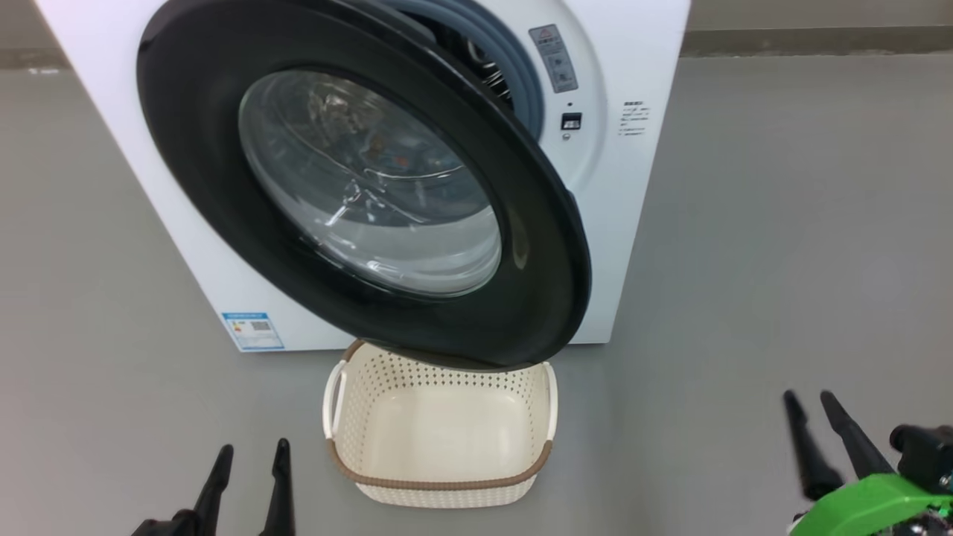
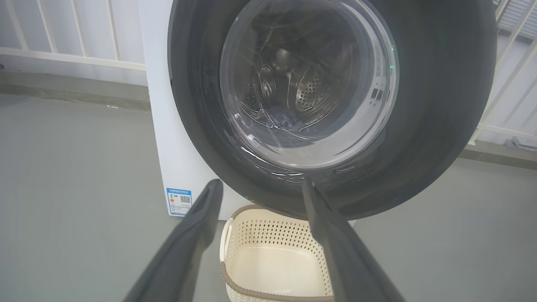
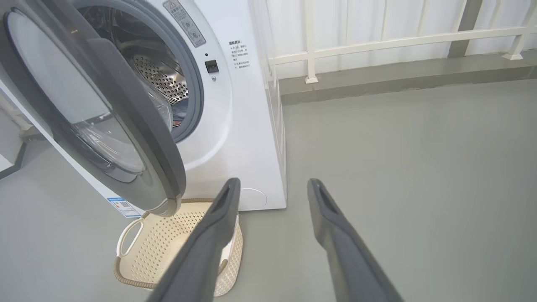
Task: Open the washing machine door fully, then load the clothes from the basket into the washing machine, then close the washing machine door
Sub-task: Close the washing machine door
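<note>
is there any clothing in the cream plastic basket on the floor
No, the bottom of the cream-white perforated plastic basket with the brown rim lies bare in the head view.

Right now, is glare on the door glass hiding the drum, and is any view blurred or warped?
Head view: sharp, but reflections streak the washing machine door glass. Left wrist view: drum holes show through the glass; the left gripper looks soft. Right wrist view: glass reflects pale white; wide-angle lean at the edges.
</note>
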Available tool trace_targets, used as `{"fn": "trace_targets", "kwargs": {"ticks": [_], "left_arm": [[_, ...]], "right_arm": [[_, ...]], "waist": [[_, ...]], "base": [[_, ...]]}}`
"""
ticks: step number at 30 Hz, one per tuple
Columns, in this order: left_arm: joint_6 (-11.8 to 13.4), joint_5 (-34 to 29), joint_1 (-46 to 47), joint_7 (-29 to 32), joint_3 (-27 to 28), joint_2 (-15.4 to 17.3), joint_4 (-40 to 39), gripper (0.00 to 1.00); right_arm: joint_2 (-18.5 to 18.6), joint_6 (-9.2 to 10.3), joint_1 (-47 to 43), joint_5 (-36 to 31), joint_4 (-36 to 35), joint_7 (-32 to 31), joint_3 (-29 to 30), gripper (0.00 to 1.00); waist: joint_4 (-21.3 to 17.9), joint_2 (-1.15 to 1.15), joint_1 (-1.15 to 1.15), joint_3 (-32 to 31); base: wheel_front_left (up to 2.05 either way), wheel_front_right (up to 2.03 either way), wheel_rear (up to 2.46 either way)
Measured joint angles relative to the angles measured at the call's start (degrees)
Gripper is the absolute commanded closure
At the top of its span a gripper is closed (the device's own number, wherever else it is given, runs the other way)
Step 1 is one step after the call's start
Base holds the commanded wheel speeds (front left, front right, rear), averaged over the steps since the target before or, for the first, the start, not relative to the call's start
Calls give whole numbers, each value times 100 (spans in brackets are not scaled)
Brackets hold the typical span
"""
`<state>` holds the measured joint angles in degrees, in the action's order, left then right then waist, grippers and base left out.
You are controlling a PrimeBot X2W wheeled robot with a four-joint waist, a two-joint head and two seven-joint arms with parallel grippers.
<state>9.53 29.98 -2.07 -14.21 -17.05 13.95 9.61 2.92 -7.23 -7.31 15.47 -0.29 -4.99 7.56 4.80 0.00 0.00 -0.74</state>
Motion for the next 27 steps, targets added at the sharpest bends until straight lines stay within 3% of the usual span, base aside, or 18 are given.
{"fn": "trace_targets", "kwargs": {"ticks": [10, 21, 27], "left_arm": [[-102, -88, 357, -1, -157, -85, 26, 0], [-286, -143, 810, -18, -349, -304, 238, 0], [-354, -185, 962, -18, -402, -452, 305, 0]], "right_arm": [[290, 0, 649, 1, -216, -80, -169, 100], [637, 0, 1685, 130, -158, -249, -1362, 100], [792, 0, 2253, 231, 121, -249, -1680, 100]], "waist": [[385, 0, 0, 178], [987, 0, 0, 385], [1333, 0, 0, 514]], "base": [[0, 0, 0], [0, 0, 0], [0, 0, 0]]}}
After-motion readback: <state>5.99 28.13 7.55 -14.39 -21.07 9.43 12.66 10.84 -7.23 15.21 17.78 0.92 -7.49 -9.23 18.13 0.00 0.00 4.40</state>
